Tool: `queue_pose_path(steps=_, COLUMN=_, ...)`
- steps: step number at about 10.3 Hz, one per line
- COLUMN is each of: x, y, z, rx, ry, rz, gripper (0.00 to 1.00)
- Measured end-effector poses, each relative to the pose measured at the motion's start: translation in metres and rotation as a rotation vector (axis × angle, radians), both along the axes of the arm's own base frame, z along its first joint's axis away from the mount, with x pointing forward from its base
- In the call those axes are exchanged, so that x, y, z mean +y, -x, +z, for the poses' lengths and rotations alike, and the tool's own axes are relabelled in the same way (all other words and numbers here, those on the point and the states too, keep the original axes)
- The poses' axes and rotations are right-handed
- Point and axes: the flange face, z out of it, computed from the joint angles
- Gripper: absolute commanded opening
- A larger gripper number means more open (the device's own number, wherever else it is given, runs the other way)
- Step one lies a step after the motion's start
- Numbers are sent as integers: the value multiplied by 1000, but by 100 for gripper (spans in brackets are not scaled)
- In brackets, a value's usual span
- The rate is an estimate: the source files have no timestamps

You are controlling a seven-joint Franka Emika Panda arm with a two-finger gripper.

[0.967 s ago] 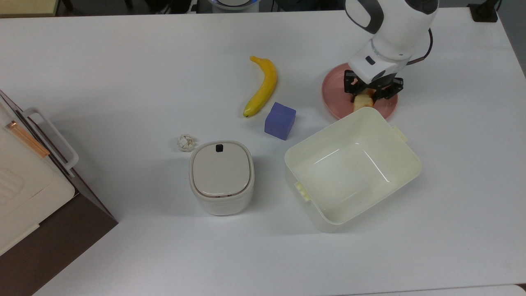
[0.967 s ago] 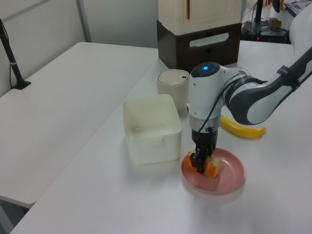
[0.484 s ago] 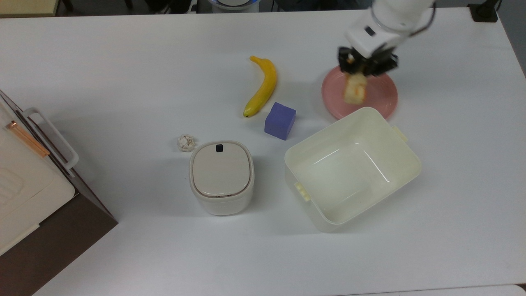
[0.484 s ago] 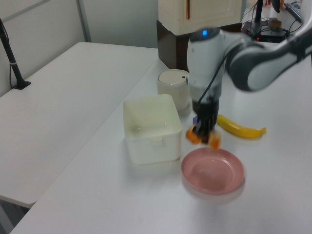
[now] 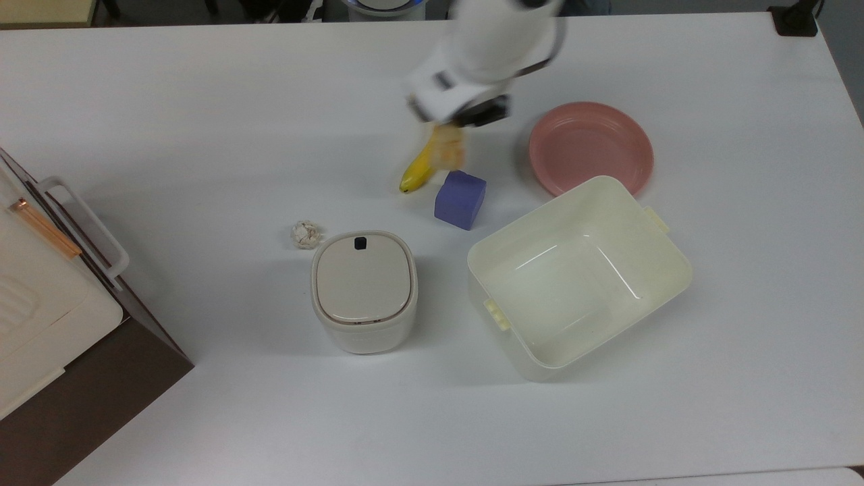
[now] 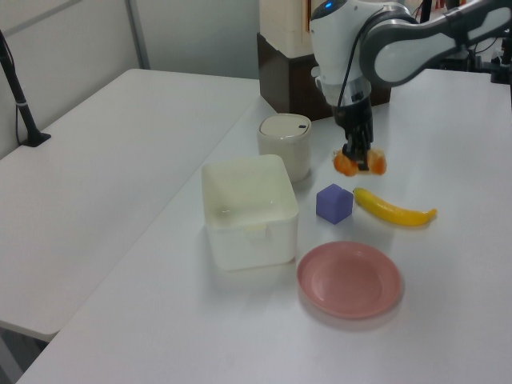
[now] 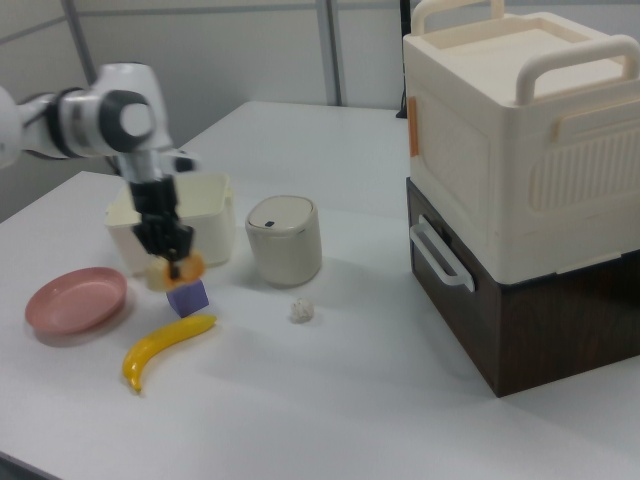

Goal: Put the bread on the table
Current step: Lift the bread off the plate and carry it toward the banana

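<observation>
My gripper is shut on the bread, a small pale-golden pastry with orange glaze. It hangs in the air above the white table, over the upper half of the yellow banana. In the left view the bread hangs from the gripper above and behind the purple cube. In the right view the gripper holds the bread just above the cube. The pink plate lies bare at the top view's right.
A purple cube sits just below the held bread in the top view. An open cream bin stands by the plate. A lidded white canister, a small knobbly ball and a brown-and-cream cabinet lie further left.
The gripper lifted the bread off the pink plate and carried it toward the top view's left, to a spot over the banana. The plate now lies bare.
</observation>
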Motion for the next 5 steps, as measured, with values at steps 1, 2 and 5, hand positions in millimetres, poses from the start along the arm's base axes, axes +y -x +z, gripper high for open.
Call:
queue_pose_path(steps=1, x=-40, y=-4, z=-9, rx=26, ry=-9, rz=-12, gripper=17)
queue_pose_path(steps=2, x=-70, y=-6, z=-19, rx=46, ry=-17, rz=-27, gripper=84)
queue_pose_path(steps=5, x=-106, y=-13, z=-47, rx=46, ry=-28, rz=-71, gripper=100)
